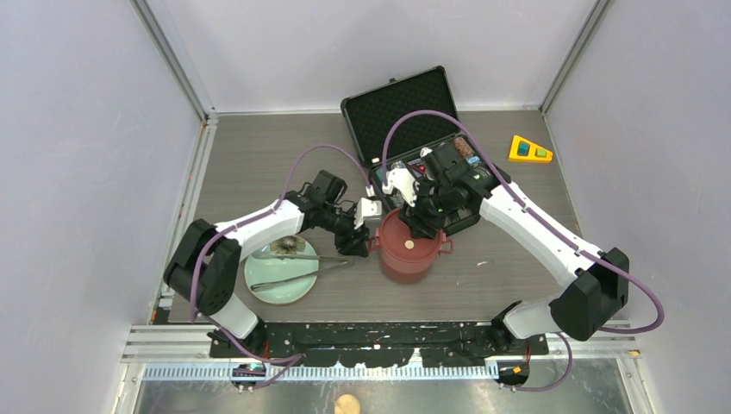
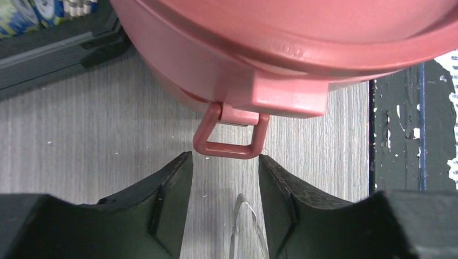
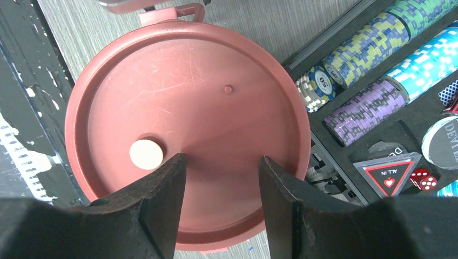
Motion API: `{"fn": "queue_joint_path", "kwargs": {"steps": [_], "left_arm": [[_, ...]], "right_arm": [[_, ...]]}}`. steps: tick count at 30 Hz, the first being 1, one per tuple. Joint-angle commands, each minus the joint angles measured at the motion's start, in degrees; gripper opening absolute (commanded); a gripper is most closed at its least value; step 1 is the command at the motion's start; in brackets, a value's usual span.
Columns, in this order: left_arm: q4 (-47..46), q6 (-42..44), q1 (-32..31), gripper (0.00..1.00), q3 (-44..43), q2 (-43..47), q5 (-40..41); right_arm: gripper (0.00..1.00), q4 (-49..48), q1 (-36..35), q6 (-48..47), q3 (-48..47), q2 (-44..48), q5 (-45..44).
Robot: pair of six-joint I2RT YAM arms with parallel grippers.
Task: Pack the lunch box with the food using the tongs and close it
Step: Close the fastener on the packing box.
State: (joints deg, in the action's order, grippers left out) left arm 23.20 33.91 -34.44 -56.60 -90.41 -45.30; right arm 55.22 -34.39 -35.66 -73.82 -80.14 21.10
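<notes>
Sitting near the middle of the table [image 1: 259,172], the lunch box [image 1: 405,259] wears a flat red lid [image 3: 205,108], and a hinged clip loop [image 2: 231,141] juts from its 9 o'clock side. The left fingers [image 2: 173,189] stand partly spread and empty, their tips either side of that loop and just short of it. The right fingers [image 3: 167,199] hover apart over the lid, holding nothing. The step looks like latching: ease the left tips forward until the loop's bar sits squarely between them, pinch lightly, then swing it up over the rim while the right arm presses the lid flat so the box cannot slide. At the box's 8 o'clock the tongs [image 1: 297,269] lie across the pale green plate [image 1: 267,291]; the black chip case [image 1: 396,108] stands open at 12 o'clock.
</notes>
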Motion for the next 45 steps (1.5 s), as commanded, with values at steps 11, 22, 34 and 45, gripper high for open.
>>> {"fn": "queue_joint_path", "kwargs": {"steps": [11,22,34,45], "left_arm": [[-10.4,-8.3,0.3,0.57,6.3,9.7,1.2],[1.4,-26.3,3.1,1.00,2.1,16.1,19.3],[-3.6,-44.3,-1.3,1.00,5.6,11.7,32.1],[-3.0,-48.9,-1.7,1.00,4.6,9.6,32.3]], "right_arm": [[0.60,3.4,1.5,6.6,-5.1,0.2,0.5],[0.78,-4.1,16.0,28.3,4.1,16.3,-12.9],[0.84,-9.9,17.5,38.8,19.2,20.6,-24.4],[0.84,-5.3,17.8,32.2,15.7,14.9,-26.1]]}}
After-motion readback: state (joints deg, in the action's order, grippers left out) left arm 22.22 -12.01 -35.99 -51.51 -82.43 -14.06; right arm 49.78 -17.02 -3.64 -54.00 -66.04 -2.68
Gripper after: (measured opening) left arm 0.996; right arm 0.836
